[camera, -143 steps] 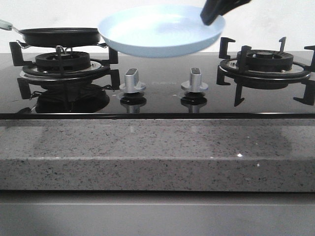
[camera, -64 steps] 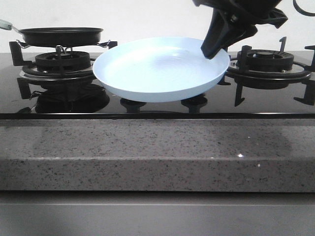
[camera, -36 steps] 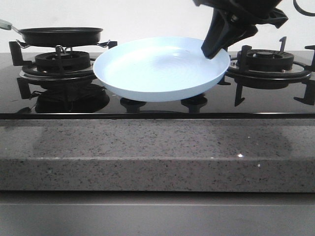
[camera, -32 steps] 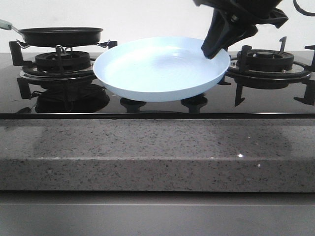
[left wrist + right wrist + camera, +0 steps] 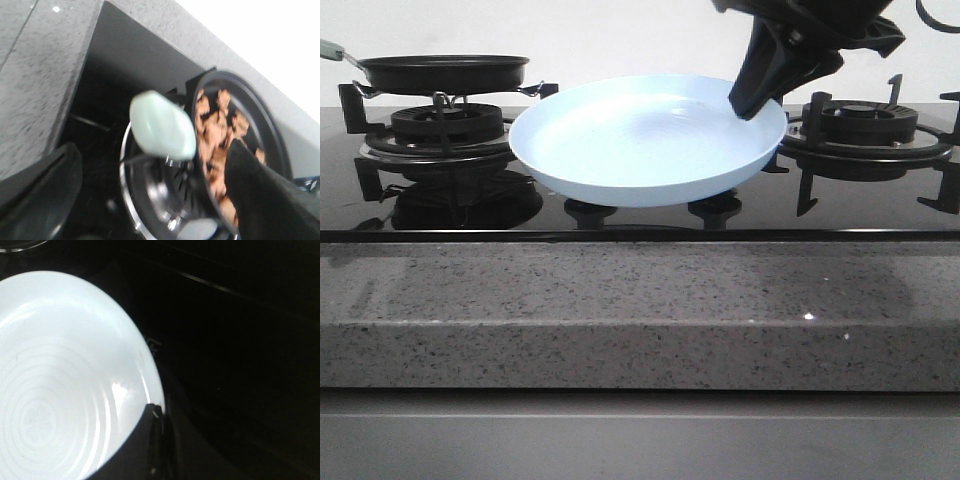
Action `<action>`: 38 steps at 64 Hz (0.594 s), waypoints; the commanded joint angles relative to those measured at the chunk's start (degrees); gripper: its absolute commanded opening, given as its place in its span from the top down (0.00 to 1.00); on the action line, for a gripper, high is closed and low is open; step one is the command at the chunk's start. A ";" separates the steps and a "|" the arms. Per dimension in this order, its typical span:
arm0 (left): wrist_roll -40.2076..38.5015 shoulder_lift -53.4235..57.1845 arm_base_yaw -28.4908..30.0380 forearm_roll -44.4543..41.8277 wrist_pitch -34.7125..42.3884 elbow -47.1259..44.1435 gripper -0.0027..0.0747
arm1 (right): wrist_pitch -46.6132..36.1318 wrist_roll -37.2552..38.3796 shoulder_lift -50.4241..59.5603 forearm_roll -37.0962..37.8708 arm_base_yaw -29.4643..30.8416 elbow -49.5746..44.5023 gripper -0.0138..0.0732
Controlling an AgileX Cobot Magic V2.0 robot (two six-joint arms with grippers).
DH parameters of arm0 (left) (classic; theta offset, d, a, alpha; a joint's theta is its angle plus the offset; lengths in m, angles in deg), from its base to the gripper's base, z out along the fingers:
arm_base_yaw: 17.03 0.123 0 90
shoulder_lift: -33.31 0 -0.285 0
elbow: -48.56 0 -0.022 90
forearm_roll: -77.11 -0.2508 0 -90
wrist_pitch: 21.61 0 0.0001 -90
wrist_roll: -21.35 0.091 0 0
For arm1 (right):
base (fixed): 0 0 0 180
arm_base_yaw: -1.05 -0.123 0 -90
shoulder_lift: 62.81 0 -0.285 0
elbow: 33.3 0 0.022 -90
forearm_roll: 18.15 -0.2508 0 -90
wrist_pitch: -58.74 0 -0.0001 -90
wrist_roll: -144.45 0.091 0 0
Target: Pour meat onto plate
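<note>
The pale-blue plate [image 5: 640, 145] hangs tilted above the middle of the hob, empty. My right gripper [image 5: 753, 100] is shut on its right rim; the right wrist view shows a dark finger [image 5: 145, 445] over the plate's edge [image 5: 60, 380]. The meat [image 5: 217, 135], reddish-brown strips, lies in the black frying pan [image 5: 445, 72] on the left burner. My left gripper [image 5: 150, 210] is open, out of the front view. Its fingers [image 5: 40, 190] stand wide apart on either side of the pan's pale-green handle [image 5: 162, 125], not touching it.
The left burner grate [image 5: 440, 130] carries the pan. The right burner [image 5: 860, 125] stands behind and right of the plate. The two knobs are mostly hidden under the plate. A speckled grey stone counter edge [image 5: 640, 300] runs along the front.
The plate came down and toward the front earlier and now covers the knobs. Over the last second it and the right gripper have stayed still.
</note>
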 commanded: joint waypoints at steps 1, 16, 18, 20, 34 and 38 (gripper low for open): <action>0.99 0.13 -0.08 7.94 0.18 3.30 0.24 | -2.69 -0.47 2.91 -1.59 0.08 1.40 0.92; 5.25 -4.87 -0.08 18.83 -5.23 5.80 0.24 | -2.69 -0.47 2.91 -1.59 0.08 1.40 0.92; 5.55 -5.16 -0.08 19.72 -5.50 5.95 0.24 | -2.69 -0.47 2.91 -1.59 0.08 1.40 0.92; 5.80 -5.56 -0.20 20.76 -5.49 5.95 0.24 | -2.69 -0.47 2.91 -1.59 0.08 1.40 0.92; 6.74 -7.06 -0.20 23.86 -6.86 5.95 0.47 | -2.69 -0.47 2.91 -1.59 0.08 1.40 0.92; 6.74 -7.19 -0.20 23.86 -7.28 5.95 0.54 | -2.69 -0.47 2.91 -1.59 0.08 1.40 0.92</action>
